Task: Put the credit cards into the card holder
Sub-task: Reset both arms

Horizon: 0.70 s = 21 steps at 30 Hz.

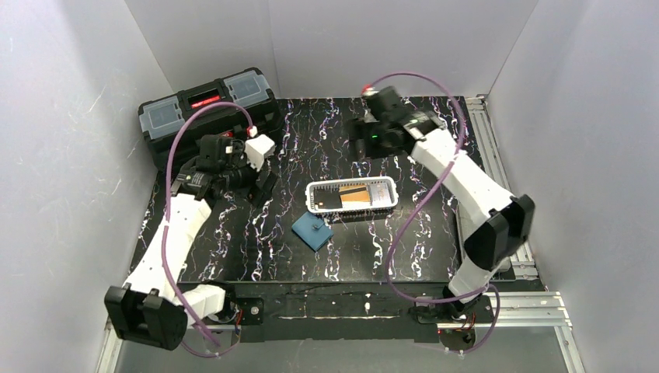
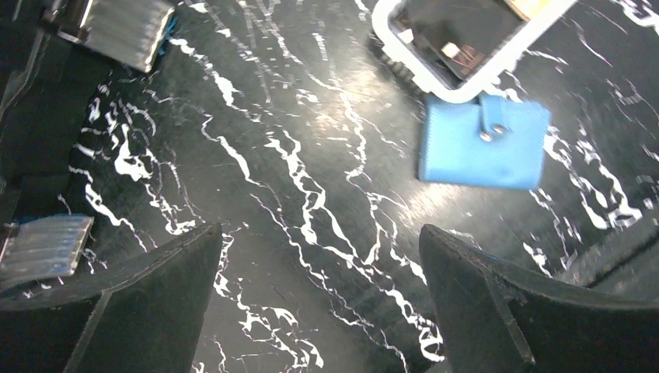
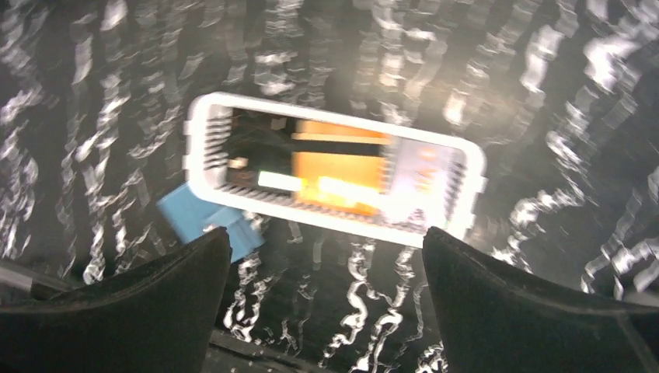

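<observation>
The teal-blue card holder [image 1: 312, 231] lies shut on the black marbled table, just in front of the left end of a white mesh basket [image 1: 311, 198]. An orange credit card [image 1: 359, 194] and a black one [image 1: 330, 198] lie inside the basket. My left gripper [image 1: 263, 186] hangs open and empty left of the basket; in its wrist view the card holder [image 2: 482, 148] is ahead to the right. My right gripper [image 1: 360, 140] is open and empty behind the basket. Its blurred wrist view looks down on the orange card [image 3: 342, 167] and the card holder [image 3: 198, 217].
A black toolbox [image 1: 210, 109] with grey latches stands at the back left, close behind my left arm. White walls enclose the table on three sides. An aluminium rail [image 1: 497, 155] runs along the right edge.
</observation>
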Motion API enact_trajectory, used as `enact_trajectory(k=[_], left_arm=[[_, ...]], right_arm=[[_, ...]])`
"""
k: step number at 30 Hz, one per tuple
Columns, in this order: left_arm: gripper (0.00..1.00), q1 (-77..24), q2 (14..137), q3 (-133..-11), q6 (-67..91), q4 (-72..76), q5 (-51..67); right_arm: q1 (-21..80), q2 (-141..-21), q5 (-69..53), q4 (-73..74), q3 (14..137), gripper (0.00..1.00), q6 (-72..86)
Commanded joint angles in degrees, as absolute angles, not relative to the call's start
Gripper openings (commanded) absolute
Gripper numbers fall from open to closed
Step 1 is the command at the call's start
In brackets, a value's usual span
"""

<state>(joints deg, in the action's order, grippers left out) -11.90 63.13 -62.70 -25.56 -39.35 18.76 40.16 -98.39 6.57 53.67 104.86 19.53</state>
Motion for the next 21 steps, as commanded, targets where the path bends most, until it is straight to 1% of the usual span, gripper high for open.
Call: enact_trajectory(k=[1,4,7,11,16,18,21], left_arm=[[0.98,-10.4,68.2,-64.0,-16.2,-34.0,10.9],[0.98,-9.4,72.5,-62.1,-15.3,-31.5,5.0],[0.98,-6.6,74.4,-59.2,-13.8,-27.1,5.9],[0.98,-4.3,75.3,-53.6,-12.6,-17.5,7.3],[0.98,-1.6,78.6,-47.2,-9.9,-3.5,6.9],[0.98,-0.6,80.3,-45.4,-8.8,1.9,7.3],[0.98,-0.1,83.1,-43.8,-6.9,7.5,8.2]], right_arm=[[28.7,-91.3,5.8,45.9,93.1,0.98,24.5],[21.2,-88.4,10.4,42.9,86.1,0.98,27.7],[13.6,-86.9,15.0,41.1,80.0,0.99,29.4],[4.9,-81.9,13.8,27.2,66.7,0.98,25.8],[0.7,-74.3,16.9,3.7,49.3,0.98,18.5],[0.6,-73.3,20.5,-3.6,45.2,0.98,17.5],[0.6,-74.4,26.5,-10.0,41.9,0.98,16.9]])
